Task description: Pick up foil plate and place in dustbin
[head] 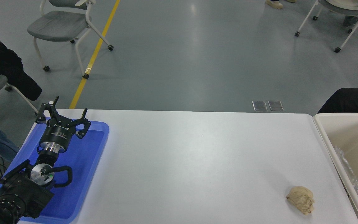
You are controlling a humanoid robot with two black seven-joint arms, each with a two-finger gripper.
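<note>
The dustbin [322, 130] is a cream-beige bin with a thick rim at the table's right end, cut off by the picture's right edge. The foil plate does not show as a whole. Only a thin wrinkled silvery strip [350, 174] lies low inside the bin against its left wall, and I cannot tell whether it is the plate. My right arm and gripper are out of view. My left gripper [62, 116] is parked open and empty over the blue tray at the lower left.
A flat blue tray [89, 155] lies at the table's left end under the left arm. A small tan doughy lump [300, 199] sits near the table's front right, close to the bin. Chairs stand on the floor beyond the table.
</note>
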